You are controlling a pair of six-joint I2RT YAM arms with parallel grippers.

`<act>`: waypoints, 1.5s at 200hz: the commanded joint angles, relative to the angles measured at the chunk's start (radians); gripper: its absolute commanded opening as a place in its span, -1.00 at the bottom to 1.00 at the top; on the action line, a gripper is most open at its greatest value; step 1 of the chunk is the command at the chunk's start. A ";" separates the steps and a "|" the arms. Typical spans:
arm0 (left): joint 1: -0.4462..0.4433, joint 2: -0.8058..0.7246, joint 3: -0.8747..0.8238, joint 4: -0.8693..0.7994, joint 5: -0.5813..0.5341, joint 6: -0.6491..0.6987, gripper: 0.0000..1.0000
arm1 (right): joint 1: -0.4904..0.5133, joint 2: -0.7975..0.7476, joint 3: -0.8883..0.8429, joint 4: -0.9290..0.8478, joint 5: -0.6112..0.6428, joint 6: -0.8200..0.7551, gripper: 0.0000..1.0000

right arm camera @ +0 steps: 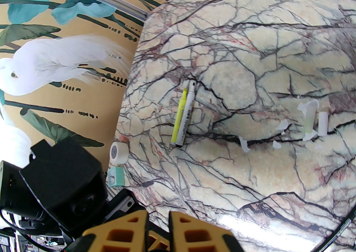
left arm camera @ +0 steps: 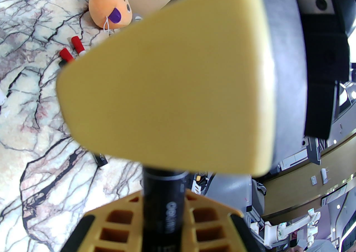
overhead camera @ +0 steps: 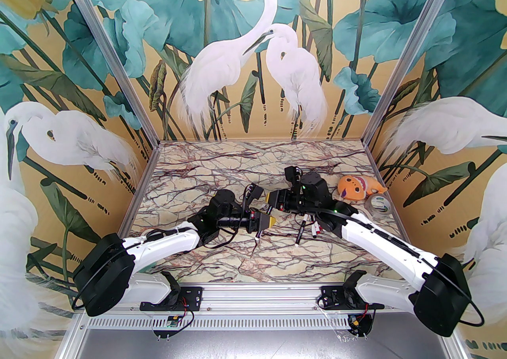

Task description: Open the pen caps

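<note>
My left gripper (overhead camera: 271,222) (left arm camera: 164,212) is shut on a black pen (left arm camera: 164,198) in mid-air over the table's middle. The pen's far end runs behind a yellow finger (left arm camera: 172,84) of my right gripper (overhead camera: 273,197) (right arm camera: 157,226). That gripper meets it from the other side and is shut on the cap end, which is hidden. On the marble lie a black pen (overhead camera: 301,230) and two red-capped pens (overhead camera: 315,228) with red caps (left arm camera: 66,55). A yellow pen (right arm camera: 179,117) and a white pen (right arm camera: 187,114) lie side by side. A loose white cap (right arm camera: 322,123) and a pale cap (right arm camera: 308,121) lie apart.
An orange plush toy (overhead camera: 356,187) (left arm camera: 109,9) and a clear tape roll (overhead camera: 378,203) sit at the right edge. A white tape roll (right arm camera: 119,152) and a small green box (right arm camera: 114,176) sit by the left wall. Paper scraps (right arm camera: 243,144) litter the marble table (overhead camera: 222,167).
</note>
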 commanded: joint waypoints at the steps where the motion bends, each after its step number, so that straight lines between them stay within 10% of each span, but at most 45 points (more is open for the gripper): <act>1: -0.007 -0.018 -0.047 -0.066 0.075 0.003 -0.90 | -0.032 -0.026 -0.013 0.196 -0.010 -0.072 -0.80; 72: -0.090 -0.030 0.031 -0.345 -0.225 0.161 -0.91 | -0.043 0.029 0.106 -0.157 0.294 0.012 -0.84; 124: -0.129 0.003 0.058 -0.369 -0.234 0.181 -0.91 | -0.077 0.039 0.119 -0.196 0.381 0.035 -0.86; 208: -0.078 -0.069 -0.022 -0.128 0.003 0.028 -0.95 | -0.176 0.015 -0.092 0.271 0.018 -0.067 -0.79; 300: -0.054 -0.291 -0.052 -0.336 -0.268 0.043 -0.92 | -0.197 0.252 0.154 -0.349 0.172 -0.344 -0.73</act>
